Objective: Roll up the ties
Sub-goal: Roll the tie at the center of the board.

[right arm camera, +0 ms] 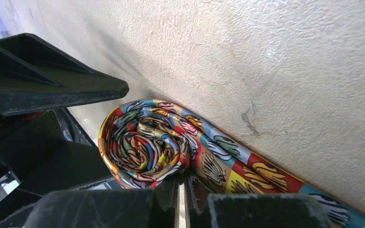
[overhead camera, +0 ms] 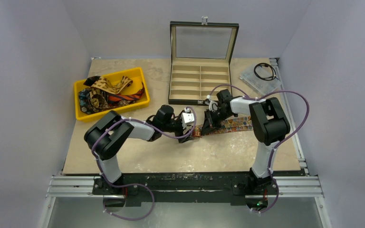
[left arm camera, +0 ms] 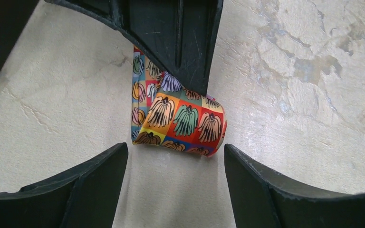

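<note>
Beige table (overhead camera: 171,152), centre: your right gripper (right arm camera: 183,190) has jaws closed, pinching floral tie (left arm camera: 185,121) roll. Left gripper (left arm camera: 176,151) wide open, straddling roll, holding nothing. Risk: let go right early and roll springs loose. Unrolled tail runs toward right edge. Box (overhead camera: 185,80) behind, tray (overhead camera: 123,72) of ties back-left, neither in way.
</note>
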